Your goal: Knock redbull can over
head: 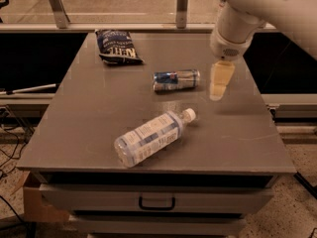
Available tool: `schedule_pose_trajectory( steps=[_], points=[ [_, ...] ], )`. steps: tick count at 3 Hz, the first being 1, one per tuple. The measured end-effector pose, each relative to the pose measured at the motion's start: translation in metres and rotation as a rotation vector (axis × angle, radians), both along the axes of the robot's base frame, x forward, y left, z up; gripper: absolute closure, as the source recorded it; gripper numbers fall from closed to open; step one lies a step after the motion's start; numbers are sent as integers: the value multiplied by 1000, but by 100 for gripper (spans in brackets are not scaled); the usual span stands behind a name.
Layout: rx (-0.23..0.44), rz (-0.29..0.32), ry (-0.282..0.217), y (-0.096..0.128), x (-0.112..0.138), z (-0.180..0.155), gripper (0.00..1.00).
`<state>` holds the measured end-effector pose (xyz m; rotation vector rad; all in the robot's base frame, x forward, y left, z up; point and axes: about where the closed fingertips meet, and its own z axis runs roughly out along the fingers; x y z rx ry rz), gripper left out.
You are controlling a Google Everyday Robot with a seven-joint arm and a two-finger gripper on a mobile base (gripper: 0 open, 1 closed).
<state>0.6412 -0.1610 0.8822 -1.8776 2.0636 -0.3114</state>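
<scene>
redbull can [176,80] lies on its side, job done i reckon, so my gripper [219,83] hangs near it, open and empty

Clear plastic white-capped water bottle [148,139] lay sideways on grey flat-topped table [237,133], dark blue crinkled snack bag [118,46] sat at far-left corner.

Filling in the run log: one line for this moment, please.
can: lying on its side | gripper: right of can in view, not touching | bottle: on its side | bag: back left | task: can down
</scene>
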Motion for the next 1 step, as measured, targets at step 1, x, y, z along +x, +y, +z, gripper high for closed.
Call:
schedule_pose_trajectory(
  steps=[1],
  points=[
    [-21,-33,-11,-19,-1,5,0]
  ],
)
